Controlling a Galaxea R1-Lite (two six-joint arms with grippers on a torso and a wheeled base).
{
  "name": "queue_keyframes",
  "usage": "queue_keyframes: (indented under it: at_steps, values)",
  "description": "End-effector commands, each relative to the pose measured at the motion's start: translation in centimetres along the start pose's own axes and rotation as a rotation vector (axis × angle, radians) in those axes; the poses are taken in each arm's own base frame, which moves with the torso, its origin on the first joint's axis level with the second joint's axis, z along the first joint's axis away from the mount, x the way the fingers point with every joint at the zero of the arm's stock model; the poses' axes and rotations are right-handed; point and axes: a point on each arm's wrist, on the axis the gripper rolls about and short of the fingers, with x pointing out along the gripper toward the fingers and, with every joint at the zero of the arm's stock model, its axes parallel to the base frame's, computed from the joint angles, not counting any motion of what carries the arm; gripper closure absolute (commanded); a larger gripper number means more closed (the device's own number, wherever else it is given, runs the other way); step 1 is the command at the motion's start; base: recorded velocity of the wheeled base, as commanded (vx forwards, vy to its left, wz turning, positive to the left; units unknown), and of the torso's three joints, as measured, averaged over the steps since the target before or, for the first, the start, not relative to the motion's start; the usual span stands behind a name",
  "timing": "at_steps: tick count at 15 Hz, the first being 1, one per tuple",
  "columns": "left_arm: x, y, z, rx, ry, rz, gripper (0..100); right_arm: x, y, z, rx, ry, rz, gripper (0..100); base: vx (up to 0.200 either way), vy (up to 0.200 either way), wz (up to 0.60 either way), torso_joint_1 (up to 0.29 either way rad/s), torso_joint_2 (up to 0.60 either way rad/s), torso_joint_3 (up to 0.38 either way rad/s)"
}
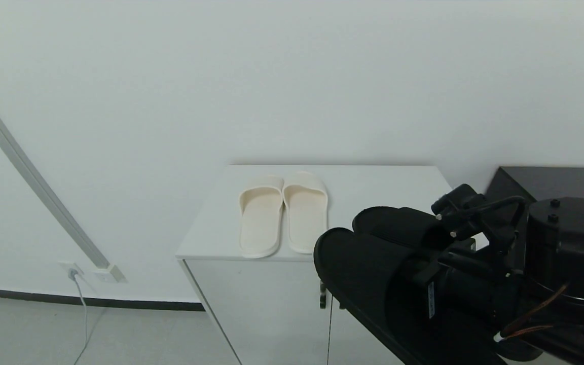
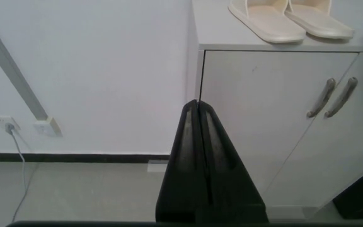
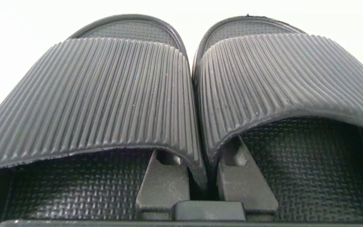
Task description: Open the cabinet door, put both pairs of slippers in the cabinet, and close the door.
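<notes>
Plain indoor room, white cabinet [image 1: 266,304], wall socket [image 1: 71,268], skirting board [image 1: 94,302]

Soft, even light fills the scene, and the white wall [image 1: 292,76] shows no glare. The cream slippers [image 1: 283,213] throw only a thin, faint shadow on the cabinet top [image 1: 383,187]. The cabinet front [image 2: 263,113] sits a shade dimmer than that top. The black slippers [image 1: 373,253] read as a nearly flat dark mass in the head view. Up close, light from above catches the ridges of their ribbed straps [image 3: 106,94], and the footbeds beneath lie in deep shadow
</notes>
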Motion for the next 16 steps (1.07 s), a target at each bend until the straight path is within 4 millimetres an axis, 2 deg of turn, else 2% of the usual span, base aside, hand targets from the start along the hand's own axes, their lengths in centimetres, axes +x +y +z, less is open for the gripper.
queue_keyframes:
  at_steps: [1,6,16]
  values:
    - [0.01,0.00,0.00,0.000,0.001,0.001,100,-0.08,-0.03,-0.08,0.000,0.002,0.000,100,-0.200,0.000,0.00,-0.007,-0.01,0.007]
    - [0.01,0.00,0.00,0.000,0.001,0.001,100,-0.11,-0.20,-0.36,-0.019,0.011,-0.008,100,-0.200,0.000,0.00,0.002,0.00,0.004]
    - [0.01,0.00,0.00,0.000,0.001,0.001,100,-0.18,-0.25,-0.55,-0.021,0.017,-0.005,100,0.000,0.000,0.00,0.000,0.00,0.000]
